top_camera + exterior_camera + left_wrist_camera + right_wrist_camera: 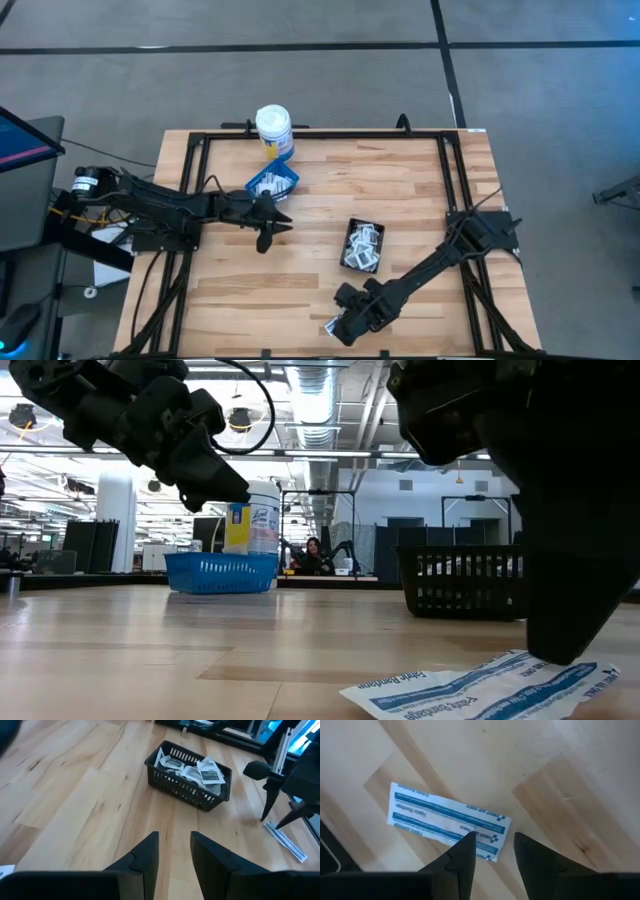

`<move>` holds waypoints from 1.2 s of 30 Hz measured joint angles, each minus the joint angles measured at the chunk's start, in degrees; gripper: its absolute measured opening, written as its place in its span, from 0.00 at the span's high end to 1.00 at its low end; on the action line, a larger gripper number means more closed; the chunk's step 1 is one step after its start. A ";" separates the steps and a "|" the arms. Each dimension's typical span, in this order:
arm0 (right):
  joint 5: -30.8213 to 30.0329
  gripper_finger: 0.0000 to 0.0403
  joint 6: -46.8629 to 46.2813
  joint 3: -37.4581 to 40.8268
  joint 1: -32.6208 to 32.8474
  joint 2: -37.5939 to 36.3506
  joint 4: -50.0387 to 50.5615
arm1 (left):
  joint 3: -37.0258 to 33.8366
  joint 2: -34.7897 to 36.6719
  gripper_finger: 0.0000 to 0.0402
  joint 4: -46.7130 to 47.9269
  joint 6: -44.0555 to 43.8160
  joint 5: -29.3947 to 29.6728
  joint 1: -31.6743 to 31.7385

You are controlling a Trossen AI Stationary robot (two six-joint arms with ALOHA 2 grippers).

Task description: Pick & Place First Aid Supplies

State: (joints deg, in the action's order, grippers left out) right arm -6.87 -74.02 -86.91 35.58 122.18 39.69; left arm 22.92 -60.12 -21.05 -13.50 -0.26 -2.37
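Lighting is bright and even, supplied by ceiling lamps (238, 420) visible in the low view. The table (420, 190) shows soft, short shadows under both arms in the high view; no glare on the wood. In the low view the right gripper (560, 510) is a near-black, out-of-focus mass against the lit room, and the packet (480, 685) in the foreground is slightly blurred. Wrist views are sharp at the centre; the fingers (145, 857) at the frame edge appear soft.

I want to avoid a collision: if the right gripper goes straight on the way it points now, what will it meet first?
Most likely the bandage packet lying flat on the wooden table; the right gripper points down at it with open fingers, just above.
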 joint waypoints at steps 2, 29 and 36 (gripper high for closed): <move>-0.30 0.69 0.76 -0.09 -0.57 0.54 -0.08 | 0.00 0.00 0.72 0.02 0.00 0.03 0.00; -12.15 1.00 23.68 -4.81 -0.90 -5.20 2.49 | 0.00 0.00 0.72 -0.93 -6.48 -0.02 -1.52; -6.05 0.90 23.41 -4.20 1.56 -3.50 0.04 | 0.00 0.00 0.72 -0.92 -6.49 -0.01 -1.79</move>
State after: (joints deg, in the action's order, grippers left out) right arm -12.92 -50.61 -91.11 37.13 118.68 39.73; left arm 22.92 -60.12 -21.97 -19.99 -0.27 -4.16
